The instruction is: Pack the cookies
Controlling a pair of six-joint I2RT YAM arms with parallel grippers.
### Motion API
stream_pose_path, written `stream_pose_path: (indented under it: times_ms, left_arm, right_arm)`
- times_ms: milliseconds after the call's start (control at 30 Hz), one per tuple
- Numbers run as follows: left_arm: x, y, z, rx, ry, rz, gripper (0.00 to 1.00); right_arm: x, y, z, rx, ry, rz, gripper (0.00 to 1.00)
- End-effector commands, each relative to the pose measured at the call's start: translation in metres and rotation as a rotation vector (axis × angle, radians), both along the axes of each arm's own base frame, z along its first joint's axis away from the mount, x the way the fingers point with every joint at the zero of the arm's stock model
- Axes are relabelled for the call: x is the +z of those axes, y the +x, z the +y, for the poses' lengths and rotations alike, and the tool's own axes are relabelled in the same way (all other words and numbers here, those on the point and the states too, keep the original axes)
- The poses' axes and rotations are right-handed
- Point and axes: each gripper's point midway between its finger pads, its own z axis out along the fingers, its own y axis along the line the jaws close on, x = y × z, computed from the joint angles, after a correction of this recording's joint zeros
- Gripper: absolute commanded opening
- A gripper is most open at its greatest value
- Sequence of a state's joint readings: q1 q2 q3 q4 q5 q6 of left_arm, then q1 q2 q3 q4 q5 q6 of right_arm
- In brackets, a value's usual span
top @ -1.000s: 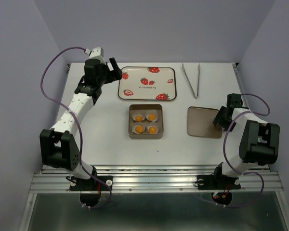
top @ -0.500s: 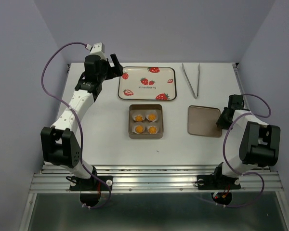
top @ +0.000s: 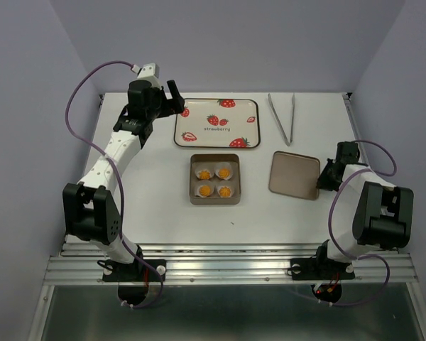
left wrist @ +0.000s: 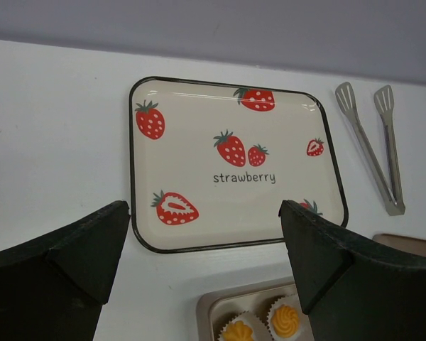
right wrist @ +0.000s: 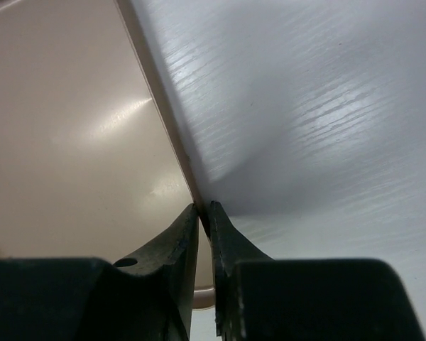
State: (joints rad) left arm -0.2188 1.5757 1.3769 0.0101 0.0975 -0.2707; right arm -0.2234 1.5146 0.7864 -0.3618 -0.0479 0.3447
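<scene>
Gripping, right arm: the right gripper has both fingers pinched almost together on the thin rim of the tin lid, at the lid's right-hand edge.
Left arm: the left gripper hangs with its fingers spread wide and holds nothing. It is over the far left part of the table, just beside the left edge of the strawberry tray.
Cookies: four cookies sit two by two inside the square tin, which is uncovered.
Tin position: mid-table, just on the near side of the strawberry tray, left of the tin lid and apart from it.
Lid condition: flat, tan, lying skewed to the table edges. Whether the gripped edge is raised off the surface cannot be told.
Tongs: metal tongs lie on the table beyond the lid, right of the strawberry tray, clear of both arms.
</scene>
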Motion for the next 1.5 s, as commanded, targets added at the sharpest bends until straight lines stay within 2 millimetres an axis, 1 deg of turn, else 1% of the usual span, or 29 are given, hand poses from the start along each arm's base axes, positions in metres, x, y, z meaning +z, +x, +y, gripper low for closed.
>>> stream_pose_path:
  times_ms: [0, 167, 300, 467, 500, 600, 700, 733, 767, 800, 900, 933, 1000, 1033, 1100, 1133, 1167, 1233, 1267, 1300, 1333, 1367, 1400, 1433, 1467]
  left_arm:
    - [0.040, 0.004, -0.005, -0.028, -0.005, -0.103, 0.99]
    - [0.044, 0.003, -0.014, -0.078, -0.017, -0.116, 0.99]
    - [0.048, 0.004, -0.015, -0.079, -0.022, -0.123, 0.99]
    - [0.050, 0.003, -0.014, -0.075, -0.023, -0.127, 0.99]
    - [0.049, 0.002, -0.015, -0.076, -0.025, -0.127, 0.99]
    - [0.051, 0.002, -0.016, -0.084, -0.027, -0.129, 0.99]
    - [0.052, 0.000, -0.021, -0.105, -0.026, -0.133, 0.99]
    - [0.054, -0.001, -0.024, -0.117, -0.026, -0.137, 0.99]
    - [0.053, -0.002, -0.026, -0.125, -0.021, -0.139, 0.99]
    - [0.053, -0.004, -0.028, -0.135, -0.020, -0.138, 0.99]
    - [0.055, -0.011, -0.043, -0.200, -0.029, -0.139, 0.99]
    - [0.055, -0.015, -0.050, -0.231, -0.037, -0.137, 0.99]
    - [0.054, -0.019, -0.056, -0.254, -0.041, -0.138, 0.99]
    - [0.055, -0.025, -0.064, -0.295, -0.058, -0.136, 0.99]
    - [0.057, -0.035, -0.080, -0.371, -0.084, -0.146, 0.99]
    - [0.060, -0.048, -0.094, -0.461, -0.125, -0.145, 0.99]
    - [0.062, -0.058, -0.106, -0.524, -0.148, -0.166, 0.99]
    - [0.065, -0.077, -0.125, -0.644, -0.186, -0.177, 0.99]
    - [0.067, -0.084, -0.130, -0.667, -0.218, -0.171, 0.99]
    - [0.067, -0.092, -0.141, -0.711, -0.240, -0.188, 0.99]
    - [0.069, -0.100, -0.147, -0.750, -0.258, -0.193, 0.99]
    - [0.066, -0.106, -0.152, -0.785, -0.269, -0.181, 0.99]
    - [0.066, -0.109, -0.156, -0.790, -0.278, -0.175, 0.99]
    - [0.064, -0.112, -0.162, -0.791, -0.282, -0.167, 0.99]
    - [0.061, -0.114, -0.166, -0.799, -0.286, -0.159, 0.99]
  right_arm:
    - [-0.001, -0.009, 0.019, 0.035, 0.083, 0.003, 0.14]
    - [0.007, -0.009, 0.026, 0.057, 0.114, -0.021, 0.07]
    - [0.010, -0.011, 0.028, 0.058, 0.120, -0.021, 0.01]
    - [0.018, -0.012, 0.039, 0.109, 0.105, -0.012, 0.01]
    - [0.020, -0.013, 0.038, 0.109, 0.098, -0.012, 0.01]
    - [0.029, -0.010, 0.042, 0.140, 0.054, -0.026, 0.01]
    - [0.043, -0.007, 0.041, 0.147, 0.024, -0.063, 0.01]
    - [0.048, -0.005, 0.042, 0.163, 0.012, -0.080, 0.01]
    - [0.058, -0.002, 0.041, 0.166, 0.002, -0.114, 0.01]
    - [0.065, -0.001, 0.045, 0.193, -0.004, -0.133, 0.01]
    - [0.090, 0.007, 0.049, 0.237, -0.025, -0.216, 0.01]
    - [0.097, 0.010, 0.054, 0.257, -0.026, -0.245, 0.01]
    - [0.113, 0.016, 0.061, 0.307, -0.030, -0.307, 0.01]
    - [0.118, 0.018, 0.062, 0.316, -0.029, -0.330, 0.01]
    - [0.134, 0.027, 0.072, 0.368, -0.035, -0.396, 0.01]
    - [0.139, 0.031, 0.073, 0.379, -0.032, -0.420, 0.01]
    - [0.151, 0.039, 0.080, 0.410, -0.032, -0.465, 0.01]
    - [0.165, 0.047, 0.088, 0.449, -0.011, -0.524, 0.01]
    - [0.172, 0.050, 0.096, 0.479, 0.003, -0.548, 0.01]
    - [0.187, 0.058, 0.102, 0.498, 0.003, -0.595, 0.01]
    - [0.192, 0.062, 0.103, 0.504, 0.000, -0.613, 0.01]
    - [0.196, 0.065, 0.109, 0.528, 0.007, -0.624, 0.01]
    - [0.204, 0.069, 0.110, 0.533, 0.002, -0.652, 0.01]
    - [0.213, 0.072, 0.116, 0.551, 0.008, -0.679, 0.01]
    - [0.218, 0.074, 0.118, 0.559, 0.015, -0.699, 0.01]
